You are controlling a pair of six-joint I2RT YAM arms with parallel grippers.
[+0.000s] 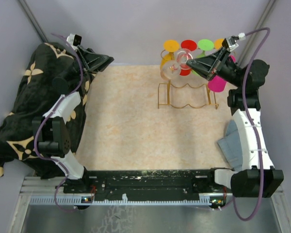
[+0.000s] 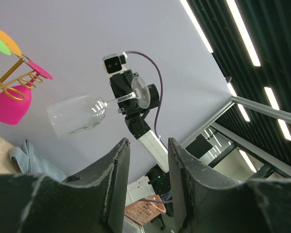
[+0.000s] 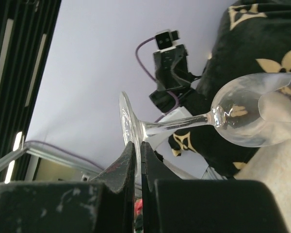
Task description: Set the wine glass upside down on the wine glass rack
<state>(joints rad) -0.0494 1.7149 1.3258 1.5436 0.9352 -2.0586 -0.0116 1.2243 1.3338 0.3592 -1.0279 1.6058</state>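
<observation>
The right gripper (image 3: 137, 146) is clamping the wine glass (image 3: 250, 116) by its foot edge (sideways, at one o'clock by the wine glass rack (image 1: 184, 99)); tilting it could be loosening that thin hold. The left gripper (image 2: 148, 145) is hanging half-open, empty.

This is a robotics lab cell, not a home: a left arm (image 1: 63, 109) and a right arm (image 1: 247, 131) are bolted to an aluminium rail (image 1: 150, 200) at the edge of a table (image 1: 136, 131), which is boxed in by plain lilac panels (image 1: 136, 29) on metal posts (image 1: 31, 19). Purple cables (image 1: 256, 32) run to small wrist cameras. Beyond the panels is a large commercial hall with a dark slatted ceiling (image 2: 276, 19), long strip lights (image 2: 242, 31) and a perforated plastic crate (image 2: 145, 208) — the gold wire wine glass rack (image 1: 159, 97) and a black printed cloth (image 1: 19, 111) are among the few household things.
</observation>
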